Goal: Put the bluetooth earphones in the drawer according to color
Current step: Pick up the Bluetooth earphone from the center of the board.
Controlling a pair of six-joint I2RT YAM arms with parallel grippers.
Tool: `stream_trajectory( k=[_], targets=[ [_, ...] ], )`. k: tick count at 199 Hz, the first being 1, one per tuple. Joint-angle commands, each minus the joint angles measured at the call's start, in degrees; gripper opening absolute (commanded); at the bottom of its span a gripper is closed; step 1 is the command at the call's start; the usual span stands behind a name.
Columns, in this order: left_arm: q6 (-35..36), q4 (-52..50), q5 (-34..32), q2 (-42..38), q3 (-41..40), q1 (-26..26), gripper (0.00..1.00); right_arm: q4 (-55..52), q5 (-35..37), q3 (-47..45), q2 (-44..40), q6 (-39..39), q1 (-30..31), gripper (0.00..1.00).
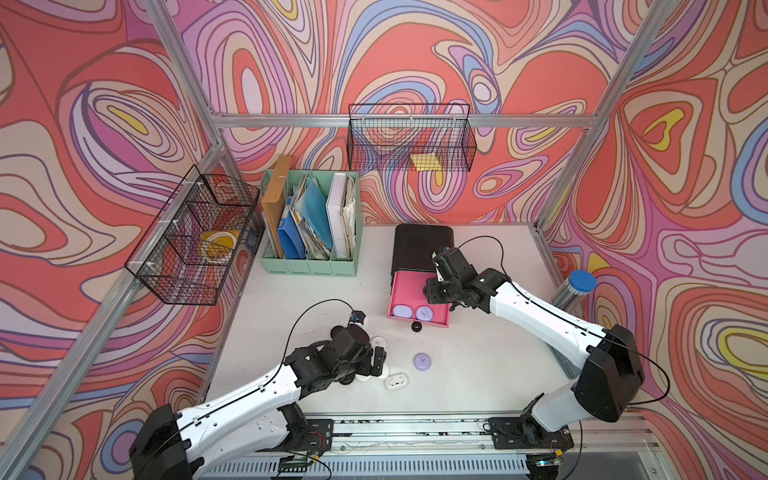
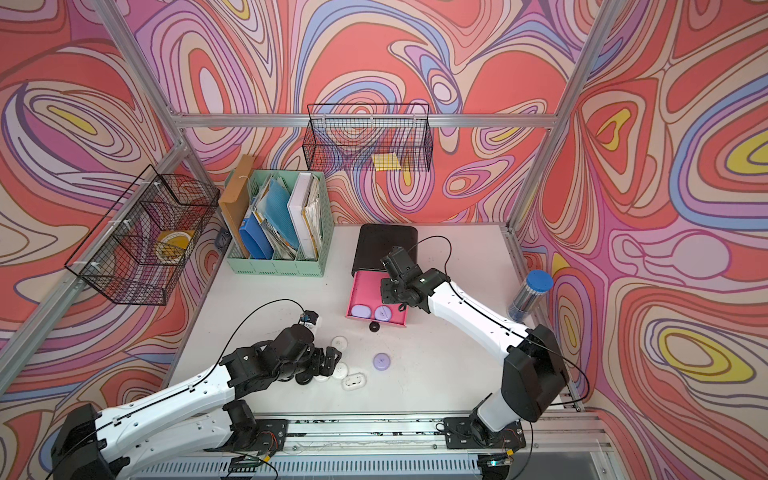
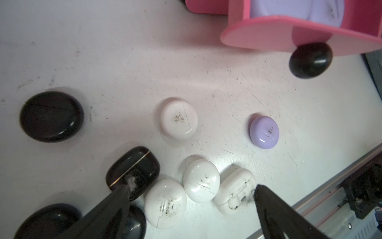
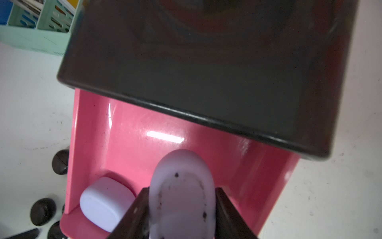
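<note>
The black cabinet stands at the back with one pink drawer pulled out. Two purple earphone cases lie in it. My right gripper hangs over the drawer, shut on a third purple case, which looks blurred. A fourth purple case lies on the table. My left gripper stands open above a cluster of white cases. One finger is beside a black case. Another black case lies apart. The drawer's black knob points at the table's middle.
A mint-green file organizer stands at the back left, next to a wire basket on the left frame. Another wire basket hangs on the back wall. A blue-capped tube stands at the right edge. The arms' rail runs along the front.
</note>
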Motion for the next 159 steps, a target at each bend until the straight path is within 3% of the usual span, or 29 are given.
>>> stream_trajectory(
  k=[1,23,83,124,137,159],
  targets=[
    [-1.1,2.7,-3.6,3.9,2.2,-4.3,0.99,-0.5,-0.7,2.2,0.5,-0.6,-0.3,0.6],
    [-1.4,4.3,-5.6,7.9,4.2,-8.1,0.99,-1.2,-0.8,2.8,-0.2,-0.5,-0.4,0.68],
    [0.0,5.6,-8.1,18.0,10.9,-14.6,0.96,-2.9,0.2,0.7,-6.6,0.5,-0.7,0.74],
    [0.3,8.8,-7.5,24.9,13.2,-16.3,0.95,-4.2,1.8,-2.3,-12.1,1.8,-0.9,0.87],
    [0.5,11.0,-7.6,26.7,13.5,-16.5,0.93,-4.8,2.4,-3.2,-13.7,2.0,-1.0,0.97],
    [1.1,14.1,-8.2,29.5,13.5,-16.9,0.91,-5.5,3.1,-4.3,-15.8,2.4,-1.1,0.98]
  ],
)
